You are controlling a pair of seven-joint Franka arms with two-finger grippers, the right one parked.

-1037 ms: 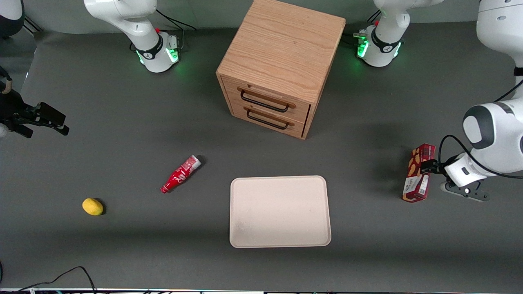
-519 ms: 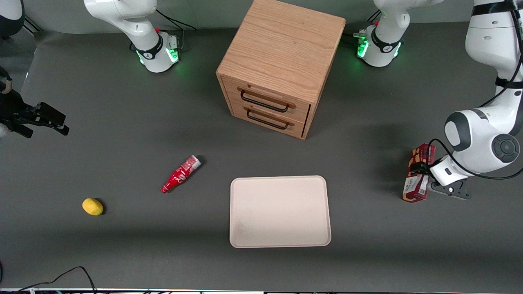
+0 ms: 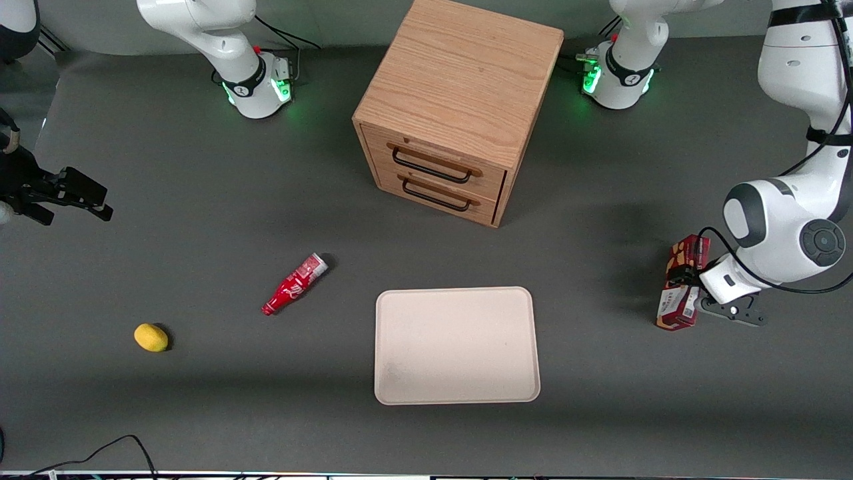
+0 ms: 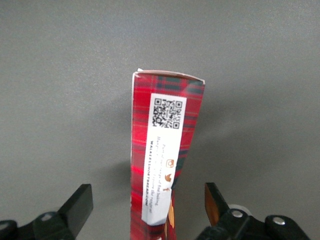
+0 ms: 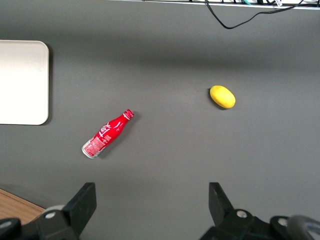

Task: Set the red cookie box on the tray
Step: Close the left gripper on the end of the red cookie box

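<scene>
The red cookie box [image 3: 681,285] lies on the dark table at the working arm's end, and the left arm's gripper [image 4: 147,205] has it straddled: in the wrist view the 2 fingers [image 4: 77,205] stand spread wide, 1 on each long side of the box, with clear table showing between each pad and the cardboard. Nothing is pinched yet. The box sits narrow edge up, its white label strip with the printed code facing the wrist camera.

From the front, the gripper is low over the middle of the box, roughly level with the nearer half of it.

Moving out from the gripper, the tray [image 3: 520,387] is the next thing toward the parked arm's end, well apart from the box and bare. The wooden drawer cabinet [image 3: 460,87] stands farther from the front camera than the tray. Farther still toward the parked arm lie a small red bottle [image 3: 294,285] and a yellow lemon [image 3: 150,337].

I'd call this the grasp step, just before closure. Next the fingers need to squeeze the long sides, then lift and carry sideways to the tray.
</scene>
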